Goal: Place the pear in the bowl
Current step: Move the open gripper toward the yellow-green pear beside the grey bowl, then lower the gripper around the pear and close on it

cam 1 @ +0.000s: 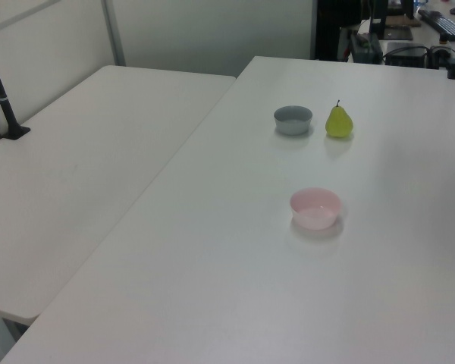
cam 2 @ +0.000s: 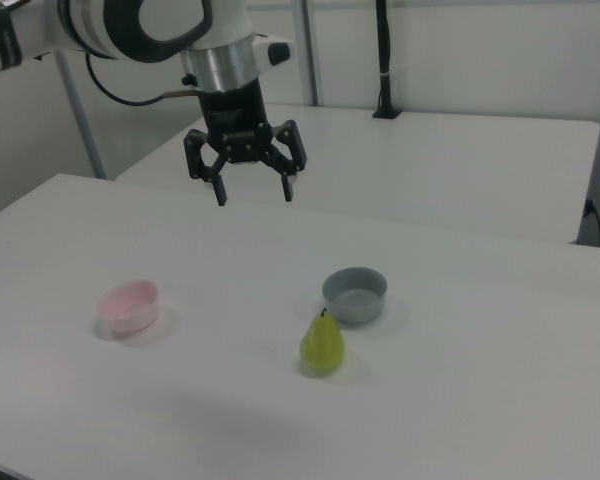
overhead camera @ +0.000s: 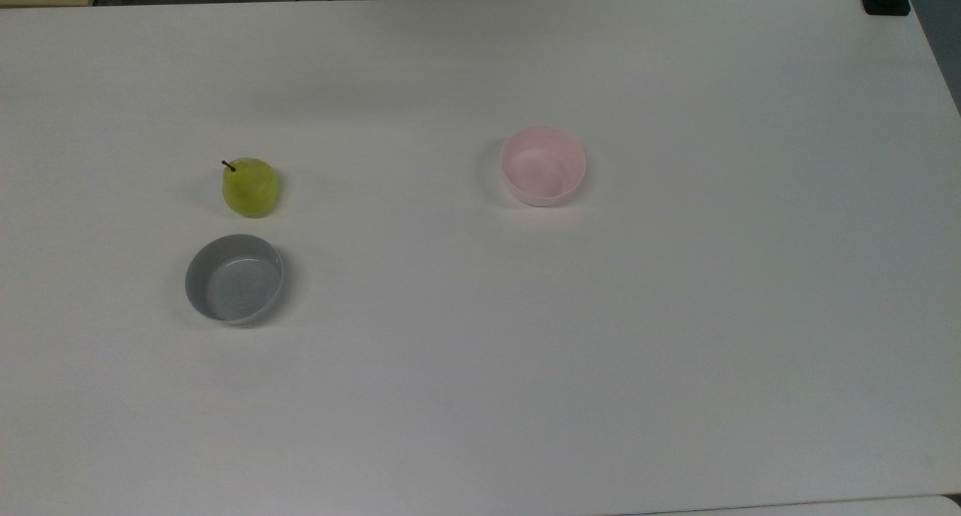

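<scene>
I see my arm's black two-finger gripper in the right view, jaws spread wide and holding nothing, hanging high above the white table and pointing down. Nothing stands between the jaws and the objects below. Lower than the jaws and toward the right view's right sits a shallow round grey bowl, empty. Just beside it, nearer the camera, stands the small rounded yellow-green pear, upright on the table, its short dark stem pointing up. It is well below the jaws and slightly to the right view's right of them. The small round pale pink plastic bowl sits empty, below the jaws toward the right view's left, well apart from the pear.
</scene>
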